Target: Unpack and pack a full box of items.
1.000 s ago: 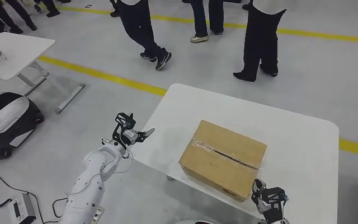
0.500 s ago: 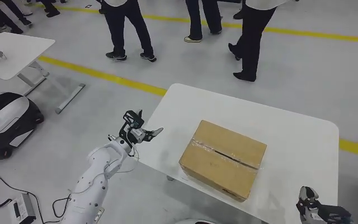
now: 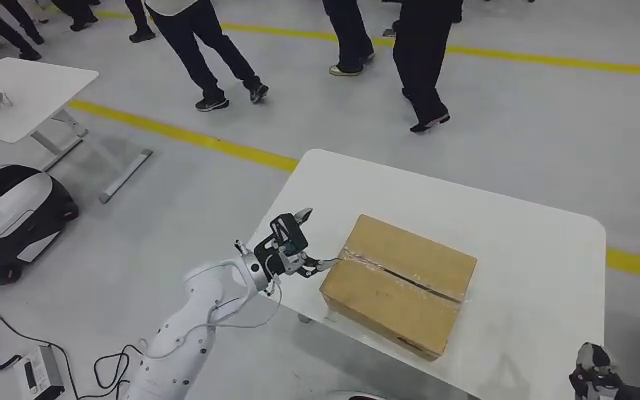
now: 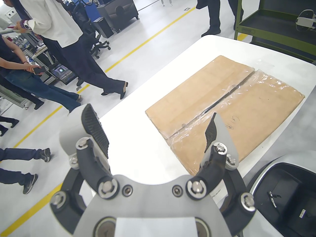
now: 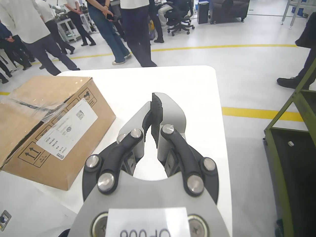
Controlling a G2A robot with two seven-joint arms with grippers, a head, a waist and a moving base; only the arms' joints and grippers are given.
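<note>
A brown cardboard box (image 3: 400, 285) lies on the white table (image 3: 520, 230), its flaps closed and its centre seam covered with clear tape (image 4: 229, 94). A white shipping label (image 5: 66, 133) sits on one side wall. My left gripper (image 3: 308, 240) hovers open over the table's left edge, just beside the box's near-left corner, with nothing between its fingers (image 4: 95, 127). My right gripper (image 3: 597, 372) is at the table's near right corner, well apart from the box (image 5: 49, 124), and its pads (image 5: 154, 114) are pressed together, shut on nothing.
A green metal cart (image 5: 291, 134) stands off the table's right side. Another white table (image 3: 35, 95) is far left on the floor. Several people walk on the floor beyond the table's far edge. Bare tabletop surrounds the box.
My left gripper has swung rightward from off the table's left side to the box's corner. My right gripper has shifted right, away from the box, to the table's near right corner.
</note>
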